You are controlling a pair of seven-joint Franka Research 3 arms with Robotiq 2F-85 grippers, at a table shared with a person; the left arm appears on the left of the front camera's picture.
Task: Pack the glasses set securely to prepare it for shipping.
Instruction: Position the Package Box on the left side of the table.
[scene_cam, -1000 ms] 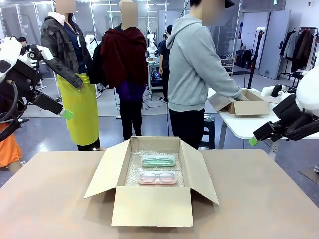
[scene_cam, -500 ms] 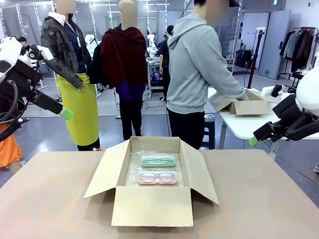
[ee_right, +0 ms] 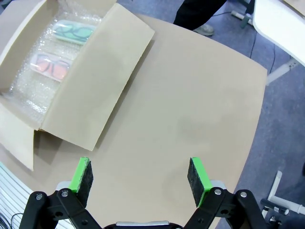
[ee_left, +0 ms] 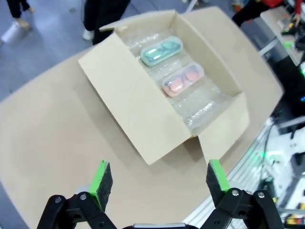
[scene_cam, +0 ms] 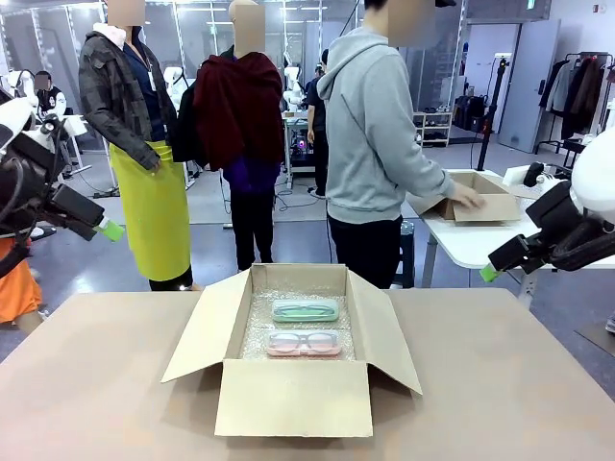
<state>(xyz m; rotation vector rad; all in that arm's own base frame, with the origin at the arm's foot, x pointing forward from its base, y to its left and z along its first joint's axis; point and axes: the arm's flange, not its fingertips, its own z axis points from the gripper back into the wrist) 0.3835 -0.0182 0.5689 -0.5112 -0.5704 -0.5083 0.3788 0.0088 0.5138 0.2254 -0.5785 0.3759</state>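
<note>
Box of brown cardboard (scene_cam: 293,399) stands open in middle of tan table (scene_cam: 500,384), flaps spread outward. Inside, on bubble wrap lining (scene_cam: 258,331), lie pale mint green oblong glasses case (scene_cam: 305,310) (the one farther from robot) and pale pink translucent glasses case (scene_cam: 304,343), side by side, just apart. Left gripper (ee_left: 157,174) held high at left side, jaws wide apart, holding nothing. Right gripper (ee_right: 139,167) high at right side, jaws wide, also empty.
</note>
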